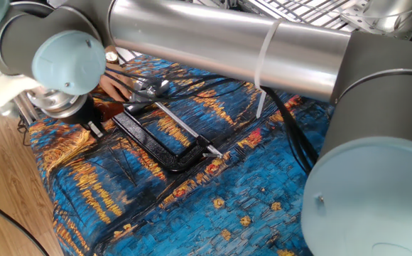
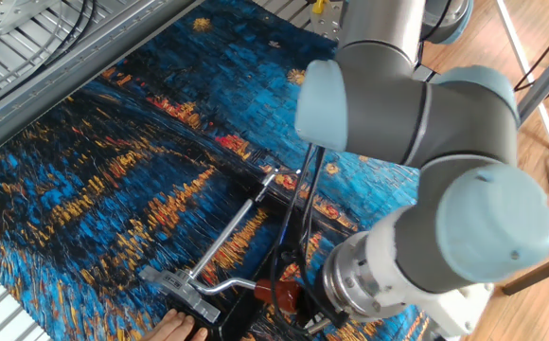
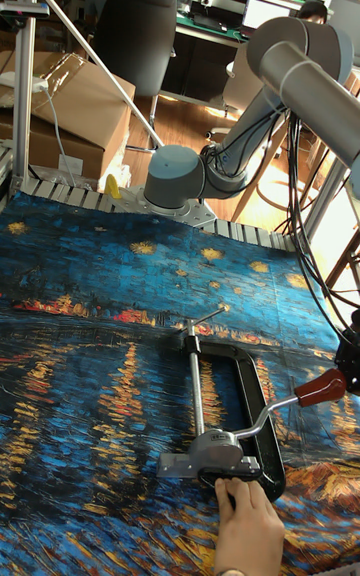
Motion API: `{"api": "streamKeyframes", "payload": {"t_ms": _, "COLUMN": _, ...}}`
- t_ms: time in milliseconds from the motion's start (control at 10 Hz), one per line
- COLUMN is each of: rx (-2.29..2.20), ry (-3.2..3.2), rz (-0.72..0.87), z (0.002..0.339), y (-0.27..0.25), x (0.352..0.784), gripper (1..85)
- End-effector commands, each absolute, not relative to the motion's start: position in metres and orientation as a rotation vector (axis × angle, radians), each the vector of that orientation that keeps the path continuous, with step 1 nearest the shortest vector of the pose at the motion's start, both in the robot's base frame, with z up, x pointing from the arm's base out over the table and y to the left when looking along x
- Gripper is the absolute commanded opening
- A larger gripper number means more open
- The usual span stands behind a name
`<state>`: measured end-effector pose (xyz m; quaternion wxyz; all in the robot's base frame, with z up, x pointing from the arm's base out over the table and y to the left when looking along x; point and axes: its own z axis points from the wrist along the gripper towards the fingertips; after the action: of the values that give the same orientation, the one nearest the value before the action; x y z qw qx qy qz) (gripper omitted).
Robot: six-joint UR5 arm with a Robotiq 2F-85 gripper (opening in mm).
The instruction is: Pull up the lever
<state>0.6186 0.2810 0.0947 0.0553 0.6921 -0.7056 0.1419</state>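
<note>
The lever (image 2: 282,290) is a short silver bar with a red-orange sleeve, jutting from the head of a black-framed clamp (image 1: 153,146) that lies flat on the cloth. In the tall fixed view the lever (image 3: 318,388) slants up to the right, and dark parts of my arm show at the right edge. My gripper (image 2: 305,320) hangs right at the sleeve's end, with its dark fingers (image 1: 92,126) only meeting that end. How the jaws stand is hidden by my own wrist.
A person's hand (image 3: 245,526) presses on the clamp's head near the table edge. The long silver rod (image 2: 227,237) runs along the clamp. A blue and orange painted cloth (image 1: 248,199) covers the table. Black cables (image 2: 298,218) trail over it. My arm's big tube crosses overhead.
</note>
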Motion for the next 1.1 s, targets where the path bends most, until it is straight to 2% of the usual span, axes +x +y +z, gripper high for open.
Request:
{"api": "streamKeyframes", "payload": {"t_ms": 0, "rx": 2.1, "ry": -2.152, "rz": 0.455, "z": 0.094, "y": 0.287, "x": 0.621, "gripper": 15.7}}
{"api": "streamKeyframes", "payload": {"t_ms": 600, "rx": 2.229, "ry": -2.072, "rz": 0.497, "z": 0.103, "y": 0.292, "x": 0.637, "gripper": 12.0}}
{"api": "streamKeyframes", "payload": {"t_ms": 1000, "rx": 2.264, "ry": -1.991, "rz": 0.548, "z": 0.145, "y": 0.27, "x": 0.636, "gripper": 11.0}}
